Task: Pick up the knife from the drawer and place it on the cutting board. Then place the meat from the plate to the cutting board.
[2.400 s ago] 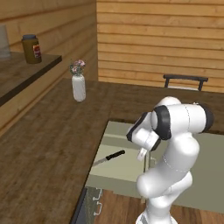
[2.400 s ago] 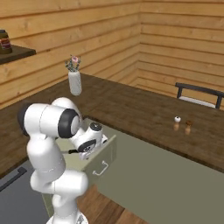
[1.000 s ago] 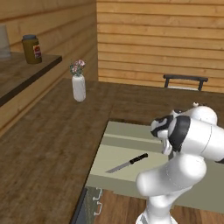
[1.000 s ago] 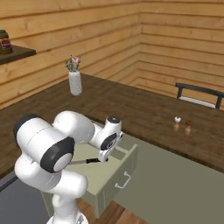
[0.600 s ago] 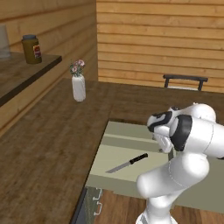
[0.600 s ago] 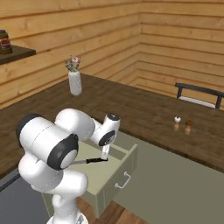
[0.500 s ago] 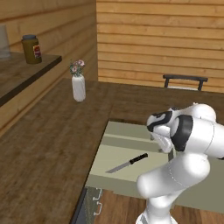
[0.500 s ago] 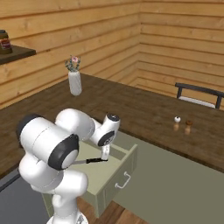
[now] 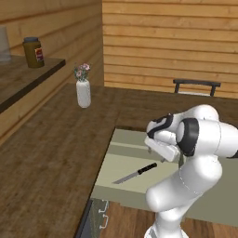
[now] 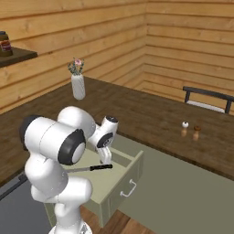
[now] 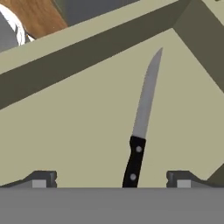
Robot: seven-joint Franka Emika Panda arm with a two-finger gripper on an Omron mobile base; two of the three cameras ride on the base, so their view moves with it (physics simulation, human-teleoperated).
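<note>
Horizontal pine-plank walls (image 9: 167, 42) enclose a dark wooden desk (image 9: 56, 153). A white vase (image 9: 83, 93) with flowers stands on it; a jar (image 9: 33, 52) sits on a shelf (image 9: 23, 79).

The knife (image 11: 139, 131) has a black handle with two small silver dots and a shiny grey blade, and it lies in the pale grey-green drawer (image 10: 119, 183), which has a little silver handle on its front. The table (image 9: 60, 153) is dark brown wood with lines in it, and the walls are lighter, honey-brown planks. At about 10 o'clock from the drawer in the left base view, a white vase (image 9: 83, 93) holds pink flowers with green leaves.
</note>
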